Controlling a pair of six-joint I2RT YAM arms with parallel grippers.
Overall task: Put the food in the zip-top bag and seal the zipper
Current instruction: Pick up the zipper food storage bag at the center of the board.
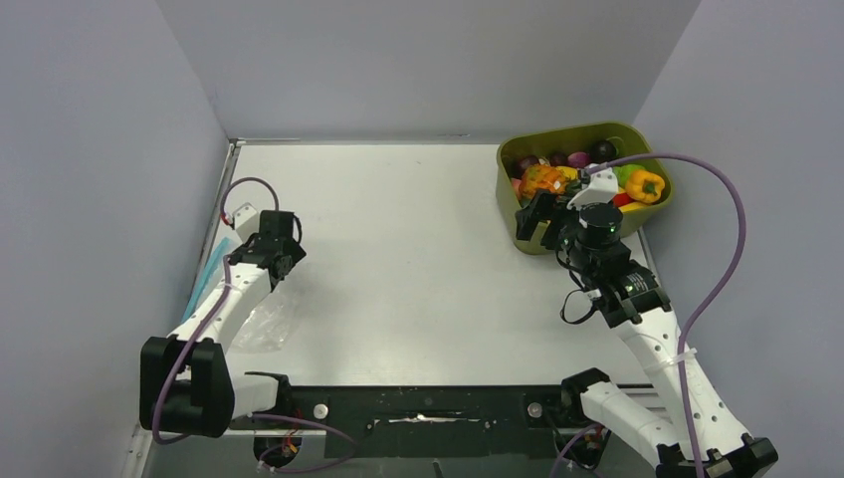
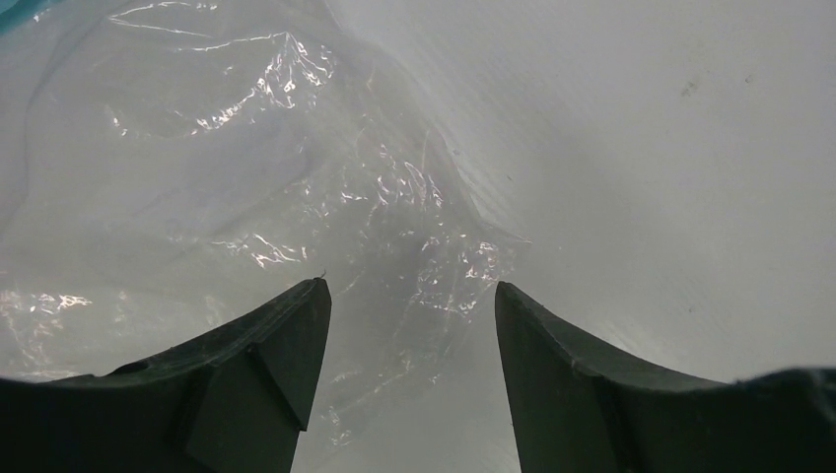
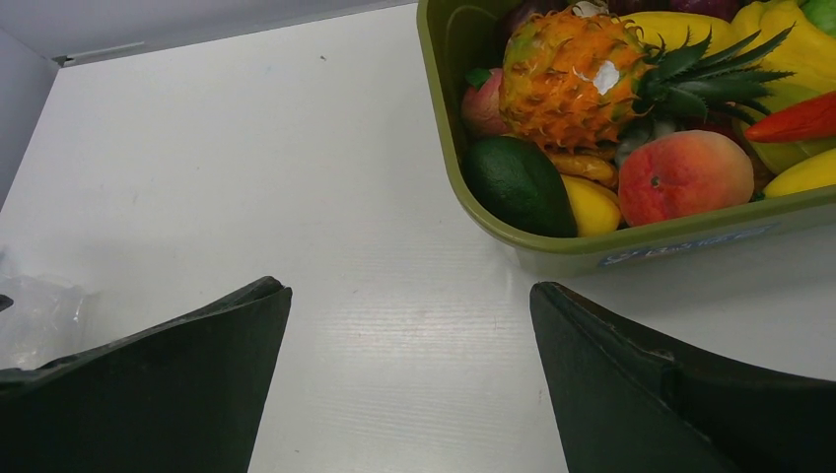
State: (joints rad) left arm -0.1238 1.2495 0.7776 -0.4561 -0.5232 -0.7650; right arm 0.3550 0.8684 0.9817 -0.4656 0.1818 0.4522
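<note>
The zip-top bag (image 1: 261, 324) lies flat at the table's left side, partly under my left arm. Its teal-blue zipper (image 1: 205, 279) runs along the left edge. My left gripper (image 1: 270, 255) is open and empty just above the crinkled clear bag (image 2: 246, 168), with a teal corner (image 2: 18, 10) at the top left. The food sits in the olive-green tub (image 1: 526, 231): orange pineapple (image 3: 564, 74), peach (image 3: 680, 175), dark green piece (image 3: 518, 183), yellow piece (image 3: 592, 205), red piece (image 3: 803, 118). My right gripper (image 3: 409, 296) is open and empty over bare table beside the tub's near-left corner (image 1: 542, 221).
The tub (image 3: 442, 128) stands at the back right against the grey wall. Grey walls close the table on the left, back and right. A purple cable loops over the right arm (image 1: 732, 229). White tabletop (image 1: 418, 259) lies between bag and tub.
</note>
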